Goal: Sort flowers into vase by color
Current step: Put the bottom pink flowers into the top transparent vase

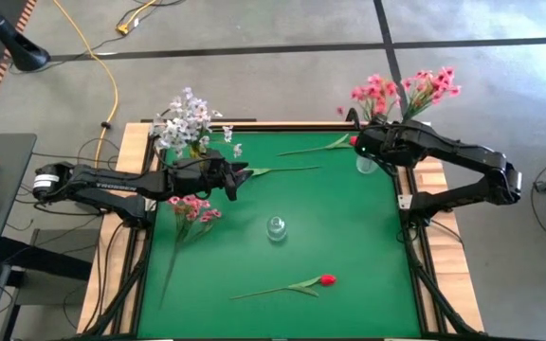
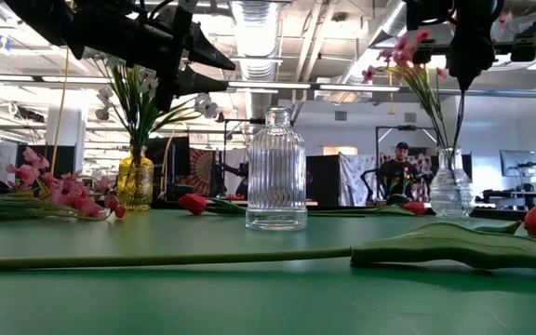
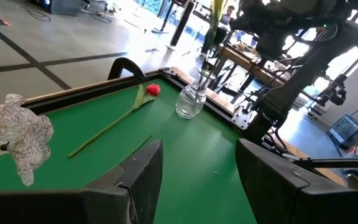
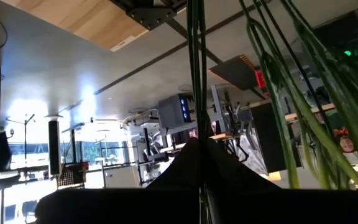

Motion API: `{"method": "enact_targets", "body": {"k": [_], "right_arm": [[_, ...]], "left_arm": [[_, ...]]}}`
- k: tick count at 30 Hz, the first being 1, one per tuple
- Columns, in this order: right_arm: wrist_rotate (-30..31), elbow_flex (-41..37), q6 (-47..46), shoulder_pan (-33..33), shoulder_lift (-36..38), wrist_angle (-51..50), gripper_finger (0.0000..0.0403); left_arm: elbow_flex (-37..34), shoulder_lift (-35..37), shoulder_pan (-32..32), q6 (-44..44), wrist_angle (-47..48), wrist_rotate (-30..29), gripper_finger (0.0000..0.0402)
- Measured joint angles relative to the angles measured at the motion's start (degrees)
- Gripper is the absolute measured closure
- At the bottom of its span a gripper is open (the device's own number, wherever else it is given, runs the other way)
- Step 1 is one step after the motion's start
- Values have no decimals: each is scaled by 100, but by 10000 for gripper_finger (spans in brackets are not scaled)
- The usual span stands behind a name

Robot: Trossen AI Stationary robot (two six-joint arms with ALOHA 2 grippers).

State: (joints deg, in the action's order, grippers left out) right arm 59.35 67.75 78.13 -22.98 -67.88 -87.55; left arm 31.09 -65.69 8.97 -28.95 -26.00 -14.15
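The right gripper [image 1: 366, 142] is pinching a pink spray [image 1: 377, 95] by its stem over the clear vase [image 1: 365, 164] at the table's two o'clock corner. The stem is pointing down into the neck, blooms up, long axis near vertical; it should be lowered fully before release. The left gripper [image 1: 240, 178] is hanging open at ten o'clock.

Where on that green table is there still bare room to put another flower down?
The widest bare green lies right of the clear empty vase, above the near red bud, up to the right vase. The left side is crowded: pink spray, yellow vase, left end effector.
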Motion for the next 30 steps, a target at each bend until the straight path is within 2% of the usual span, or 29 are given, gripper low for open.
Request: {"method": "enact_targets", "body": {"k": [18, 24, 30], "right_arm": [[-102, -2, -139, 0, -2, 259, 361], [-391, -2, -204, 0, -4, 300, 334], [-404, -4, -450, -44, -4, 306, 293]], "left_arm": [[0, 0, 2, -91, -1, 3, 212], [0, 0, 2, -109, 0, 4, 212], [0, 0, 2, -109, 0, 4, 212]]}}
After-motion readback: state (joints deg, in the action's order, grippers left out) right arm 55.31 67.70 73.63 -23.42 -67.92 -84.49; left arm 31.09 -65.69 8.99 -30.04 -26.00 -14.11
